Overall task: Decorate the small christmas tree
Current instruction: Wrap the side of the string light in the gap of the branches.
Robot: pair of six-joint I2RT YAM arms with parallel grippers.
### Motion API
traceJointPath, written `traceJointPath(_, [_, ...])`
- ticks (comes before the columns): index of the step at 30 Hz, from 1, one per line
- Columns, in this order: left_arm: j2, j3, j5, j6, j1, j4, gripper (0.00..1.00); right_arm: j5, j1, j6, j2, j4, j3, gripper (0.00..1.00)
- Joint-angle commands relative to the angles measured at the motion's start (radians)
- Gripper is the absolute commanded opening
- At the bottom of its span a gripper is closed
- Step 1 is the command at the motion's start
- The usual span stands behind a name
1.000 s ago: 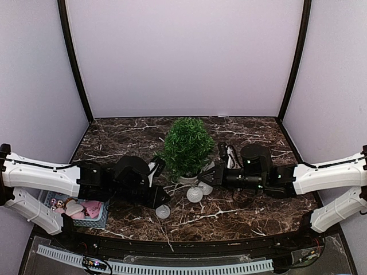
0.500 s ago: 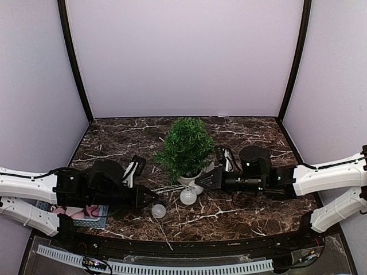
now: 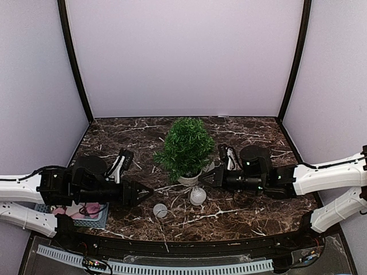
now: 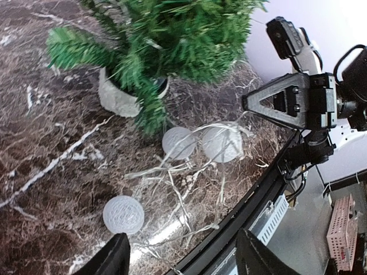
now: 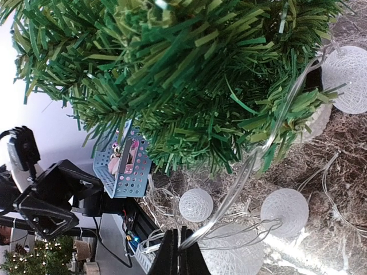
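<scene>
The left arm (image 3: 63, 186) slides back to the left, away from the little tree (image 3: 186, 143). The left gripper (image 3: 144, 191) was close to the white pot (image 3: 188, 179) and now it sits a little farther from it. Its fingers (image 4: 116, 256) were pinched together and now they are spread wide with nothing between them. The white ball (image 3: 160, 211) near the front rolls a tiny bit to the left.

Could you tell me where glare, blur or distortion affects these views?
Top external: the black corner posts look curved, which is lens distortion. Left wrist: a glare streak lies on the marble table, and the small christmas tree is blurred. Right wrist: the white ball at right is nearly washed out.
</scene>
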Motion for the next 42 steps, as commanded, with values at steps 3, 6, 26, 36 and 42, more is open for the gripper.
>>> traceJointPath(3, [0.247,0.249,0.076,0.246,-0.002,0.026,0.62,-0.002,-0.001,-0.019,0.014,0.017,0.014,0.00])
traceJointPath(6, [0.397,0.363,0.078,0.301,-0.003,0.028,0.57,-0.001,-0.001,-0.019,0.018,0.021,0.015,0.00])
traceJointPath(26, [0.749,0.531,0.116,0.263,-0.005,0.073,0.33,-0.013,-0.002,-0.022,0.008,0.032,0.007,0.00])
traceJointPath(36, [0.758,0.510,0.130,0.246,-0.006,0.095,0.09,-0.009,-0.001,-0.026,-0.003,0.024,0.002,0.00])
traceJointPath(42, [0.720,0.490,0.129,0.242,-0.008,0.107,0.01,0.008,-0.002,-0.027,-0.003,0.002,-0.001,0.00])
